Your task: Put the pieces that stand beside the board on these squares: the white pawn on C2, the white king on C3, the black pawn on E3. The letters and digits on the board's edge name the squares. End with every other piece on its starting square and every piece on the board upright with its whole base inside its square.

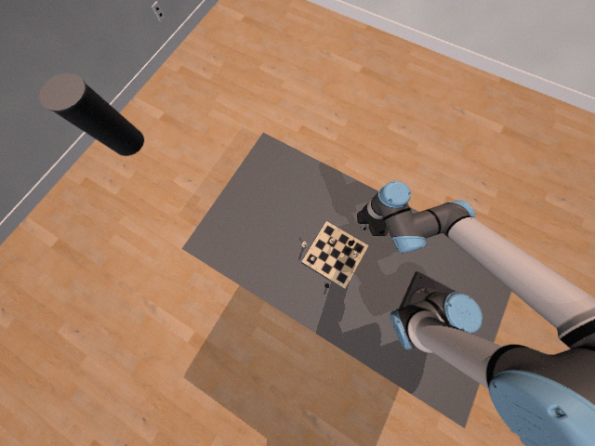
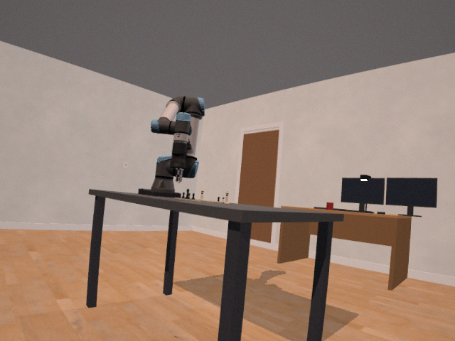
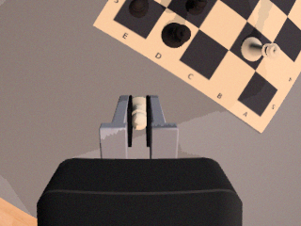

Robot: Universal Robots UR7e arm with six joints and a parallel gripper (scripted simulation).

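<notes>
Above table beside board (image 3: pixel 207 38), tool (image 3: pixel 138 115) pinches small cream-white piece (image 3: pixel 139 113) (pawn or king, can't tell).

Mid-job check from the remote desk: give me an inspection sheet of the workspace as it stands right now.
Surface: dark grey table, small tan-and-black chessboard on it.
Job's things: white piece, pawn or king unclear, is in the gripper, off the board; another pale piece and a black piece stand beside the board.
Clutter: nothing seen on the table.
Gripper: grey two-finger gripper shut on the white piece, above bare table near the lettered edge.
Cables: nothing seen.
Surroundings: wooden desk with two monitors, brown door, black cylinder.
</notes>
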